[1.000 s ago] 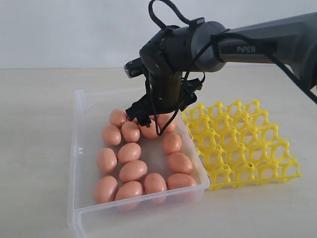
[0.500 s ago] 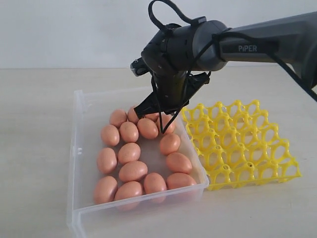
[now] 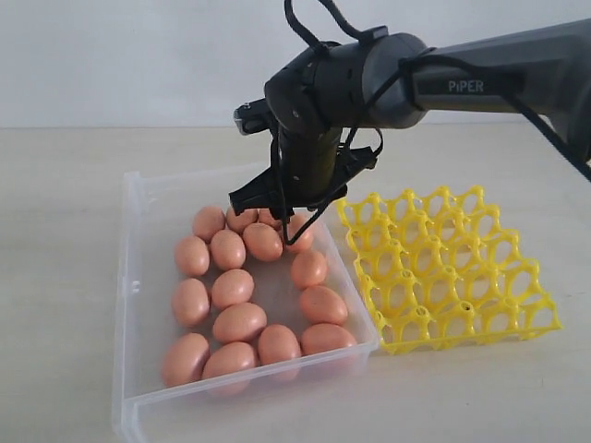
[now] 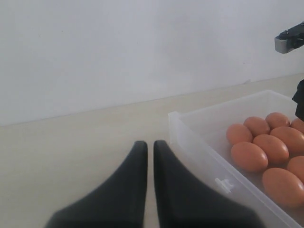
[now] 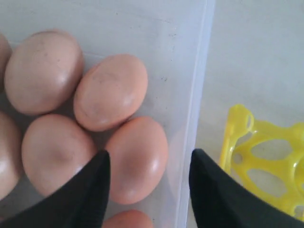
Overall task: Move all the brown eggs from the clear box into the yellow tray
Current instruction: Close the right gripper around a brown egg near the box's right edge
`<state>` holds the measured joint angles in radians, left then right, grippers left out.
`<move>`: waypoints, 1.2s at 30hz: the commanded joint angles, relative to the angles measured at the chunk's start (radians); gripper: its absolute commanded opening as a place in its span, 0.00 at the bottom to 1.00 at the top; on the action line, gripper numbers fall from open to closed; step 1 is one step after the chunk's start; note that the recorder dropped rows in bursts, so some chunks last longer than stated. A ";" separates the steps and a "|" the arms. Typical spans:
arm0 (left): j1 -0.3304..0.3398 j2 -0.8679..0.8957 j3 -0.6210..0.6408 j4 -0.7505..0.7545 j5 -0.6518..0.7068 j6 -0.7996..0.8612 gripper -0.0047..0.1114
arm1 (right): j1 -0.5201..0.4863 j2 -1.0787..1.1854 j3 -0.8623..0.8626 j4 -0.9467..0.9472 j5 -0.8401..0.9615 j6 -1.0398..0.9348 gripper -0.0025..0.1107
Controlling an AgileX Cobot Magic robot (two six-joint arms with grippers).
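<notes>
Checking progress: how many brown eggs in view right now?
16 brown eggs, all in the clear box, none in the yellow tray: four along the far side under the right gripper, twelve nearer. The gripper may hide more.

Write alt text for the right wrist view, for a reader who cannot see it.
An open end effector, its two dark fingers spread apart, hangs over a brown egg beside the wall of a clear box. More brown eggs crowd around it, and a corner of a yellow egg tray sits just outside that wall.
</notes>
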<state>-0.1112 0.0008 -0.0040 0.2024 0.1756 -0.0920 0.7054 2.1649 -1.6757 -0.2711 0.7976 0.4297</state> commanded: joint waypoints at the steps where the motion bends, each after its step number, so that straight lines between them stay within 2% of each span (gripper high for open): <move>1: -0.005 -0.001 0.004 -0.002 -0.003 -0.005 0.07 | 0.002 -0.004 -0.001 0.127 -0.028 -0.031 0.39; 7: -0.019 -0.001 0.004 -0.002 -0.003 -0.005 0.07 | 0.004 -0.102 -0.001 0.049 0.053 -0.061 0.39; 11: -0.022 -0.001 0.004 -0.002 -0.003 -0.005 0.07 | 0.006 -0.118 0.001 0.271 0.037 -0.155 0.39; 13: -0.022 -0.001 0.004 -0.002 -0.003 -0.005 0.07 | 0.008 -0.084 0.001 0.319 0.030 -0.162 0.39; 20: -0.022 -0.001 0.004 -0.002 -0.003 -0.005 0.07 | 0.001 -0.024 0.001 0.311 0.011 -0.141 0.39; 26: -0.022 -0.001 0.004 -0.002 -0.003 -0.005 0.07 | 0.001 -0.020 0.001 0.203 -0.016 -0.058 0.39; 36: -0.022 -0.001 0.004 -0.002 -0.003 -0.005 0.07 | 0.001 0.019 -0.001 0.164 -0.039 -0.005 0.39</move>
<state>-0.1272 0.0008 -0.0040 0.2024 0.1756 -0.0920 0.7098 2.1749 -1.6739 -0.0861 0.7674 0.4115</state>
